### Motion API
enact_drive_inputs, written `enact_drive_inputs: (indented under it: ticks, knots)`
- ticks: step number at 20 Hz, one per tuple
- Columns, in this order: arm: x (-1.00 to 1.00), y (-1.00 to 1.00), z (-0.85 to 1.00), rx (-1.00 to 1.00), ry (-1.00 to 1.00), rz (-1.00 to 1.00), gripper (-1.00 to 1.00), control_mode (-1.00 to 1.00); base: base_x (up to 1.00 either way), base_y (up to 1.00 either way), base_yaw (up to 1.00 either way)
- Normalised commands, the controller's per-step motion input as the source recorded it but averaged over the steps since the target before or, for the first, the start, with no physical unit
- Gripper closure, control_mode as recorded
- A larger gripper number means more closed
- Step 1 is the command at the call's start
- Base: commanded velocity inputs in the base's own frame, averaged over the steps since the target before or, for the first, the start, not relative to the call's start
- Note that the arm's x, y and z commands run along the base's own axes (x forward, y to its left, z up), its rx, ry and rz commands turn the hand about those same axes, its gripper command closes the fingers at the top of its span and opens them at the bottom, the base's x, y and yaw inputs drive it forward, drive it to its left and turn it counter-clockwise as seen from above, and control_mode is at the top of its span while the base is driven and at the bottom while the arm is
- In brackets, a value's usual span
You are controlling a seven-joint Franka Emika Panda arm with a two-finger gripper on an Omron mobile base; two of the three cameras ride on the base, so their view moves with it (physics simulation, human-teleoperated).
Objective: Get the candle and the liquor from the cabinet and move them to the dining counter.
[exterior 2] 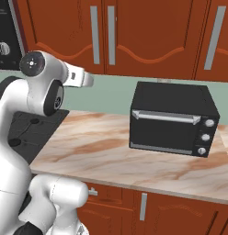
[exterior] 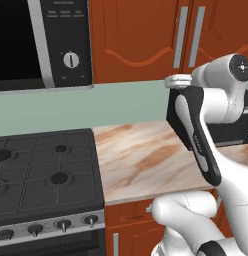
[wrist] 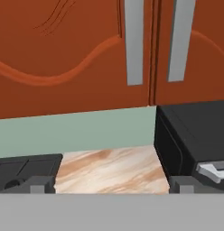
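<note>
End effector point(wrist: 112, 185): two small dark finger tips point(wrist: 41, 184), spread wide apart, nothing between them. It hangs above the surface, facing the wall.

Surface point(wrist: 109, 169): beige-and-brown veined marble-look worktop slab, directly below and ahead of the end effector, running back to a pale green wall strip point(wrist: 77, 131).

Toaster oven point(exterior 2: 173, 120): black box-shaped appliance with a silver bar handle and three silver knobs down its right side, standing upright on the surface, to the right of the end effector.

Stove point(exterior: 43, 175): dark gas cooktop with black grates and a row of silver knobs along its front, adjoining the surface on the left.

Cabinet point(wrist: 73, 54): red-brown wooden wall unit with arched door panels and long vertical silver handles point(wrist: 134, 43), mounted above the green strip. Doors shut; the candle and liquor cannot be seen.

Microwave point(exterior: 43, 42): black-and-silver unit with a round dial, hung above the stove, left of the cabinet.

Drawer fronts point(exterior 2: 148, 209): low red-brown units beneath the surface.
</note>
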Motion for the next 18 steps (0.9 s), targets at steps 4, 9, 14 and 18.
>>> enact_drive_inputs:
  ticks: [4,9,14,18]
  knots:
    - [0.01,-0.07,0.38,0.0,-0.13,0.0,-1.0,-1.0,0.0,0.0,0.0]
    - [0.09,-0.04,0.4,0.0,0.0,0.0,-1.0,-1.0,0.0,0.0,0.0]
    - [0.23,-0.06,0.36,0.0,0.06,0.0,-1.0,-1.0,0.0,0.0,0.0]
    - [0.33,-0.07,0.34,0.0,0.09,0.0,-1.0,-1.0,0.0,0.0,0.0]
